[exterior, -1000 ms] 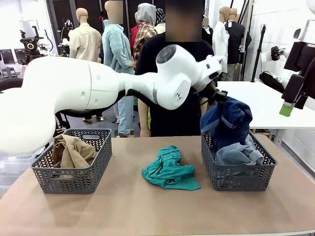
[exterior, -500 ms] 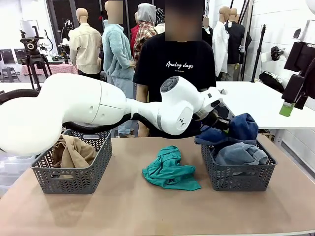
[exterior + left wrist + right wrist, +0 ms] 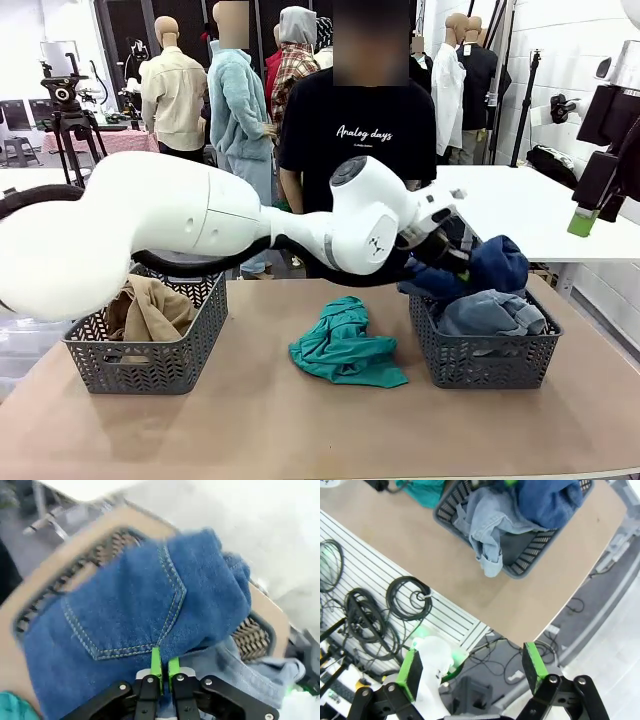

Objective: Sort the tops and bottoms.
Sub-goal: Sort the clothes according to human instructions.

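My left gripper (image 3: 452, 256) reaches across to the right grey basket (image 3: 480, 362) and is shut on the darker blue denim shorts (image 3: 492, 264). In the left wrist view the green fingertips (image 3: 165, 672) pinch the shorts (image 3: 130, 610) just below the stitched back pocket. The pale light-blue denim (image 3: 490, 312) lies in the same basket under them. A teal-green tee (image 3: 345, 346) is crumpled on the table's middle. The tan-beige top (image 3: 150, 305) sits in the left basket (image 3: 145, 362). My right gripper (image 3: 472, 669) hangs open high above the table's right corner, off to the side of the right basket (image 3: 535, 547).
A person in a black printed T-shirt (image 3: 365, 130) stands at the far edge behind the baskets. Coiled cables (image 3: 375, 615) lie on a slatted surface beside the table's near edge. Bare tabletop (image 3: 300, 430) spreads in front of the baskets.
My left arm has come down, lowering the dark blue shorts from above the right basket onto the pale denim inside it. The teal tee and the tan top have not moved.
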Robot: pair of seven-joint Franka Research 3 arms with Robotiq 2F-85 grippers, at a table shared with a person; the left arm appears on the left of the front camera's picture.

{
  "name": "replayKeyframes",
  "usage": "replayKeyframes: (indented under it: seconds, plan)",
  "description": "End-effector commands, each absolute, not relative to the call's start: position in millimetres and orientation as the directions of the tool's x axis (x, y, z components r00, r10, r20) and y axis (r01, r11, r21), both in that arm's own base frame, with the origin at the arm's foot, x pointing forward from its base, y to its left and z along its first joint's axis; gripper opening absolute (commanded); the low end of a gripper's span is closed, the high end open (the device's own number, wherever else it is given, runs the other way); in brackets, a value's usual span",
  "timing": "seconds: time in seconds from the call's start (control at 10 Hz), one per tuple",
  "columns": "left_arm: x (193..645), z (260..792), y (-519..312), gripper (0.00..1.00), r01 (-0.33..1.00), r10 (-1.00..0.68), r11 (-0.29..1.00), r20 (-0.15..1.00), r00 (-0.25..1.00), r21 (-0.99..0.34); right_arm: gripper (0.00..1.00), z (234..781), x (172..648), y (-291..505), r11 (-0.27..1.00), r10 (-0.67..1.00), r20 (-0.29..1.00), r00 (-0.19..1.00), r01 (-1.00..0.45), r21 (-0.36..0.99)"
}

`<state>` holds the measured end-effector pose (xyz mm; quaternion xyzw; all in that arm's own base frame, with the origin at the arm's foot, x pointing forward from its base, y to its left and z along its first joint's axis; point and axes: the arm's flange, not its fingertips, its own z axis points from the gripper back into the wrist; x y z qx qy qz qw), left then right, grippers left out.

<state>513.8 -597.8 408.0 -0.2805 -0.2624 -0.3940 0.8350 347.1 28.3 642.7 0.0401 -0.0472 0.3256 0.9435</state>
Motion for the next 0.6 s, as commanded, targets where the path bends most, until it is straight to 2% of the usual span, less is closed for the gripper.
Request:
replayKeyframes:
  seconds: [0.0,0.2,0.5]
  plan:
    - [533,376,-628,0.00,0.841,-0.651,0.406,0.532,0.541,-0.357,1.00,642,347,28,0.787,0.608,0.112,0.786,-0.616,0.044]
    - [532,367,-641,0.00,0.855,-0.687,0.386,0.511,0.517,-0.346,1.00,642,347,28,0.787,0.608,0.112,0.786,-0.616,0.044]
    - [528,383,-644,0.00,0.876,-0.702,0.403,0.525,0.481,-0.264,1.00,642,347,28,0.787,0.608,0.112,0.786,-0.616,0.044]
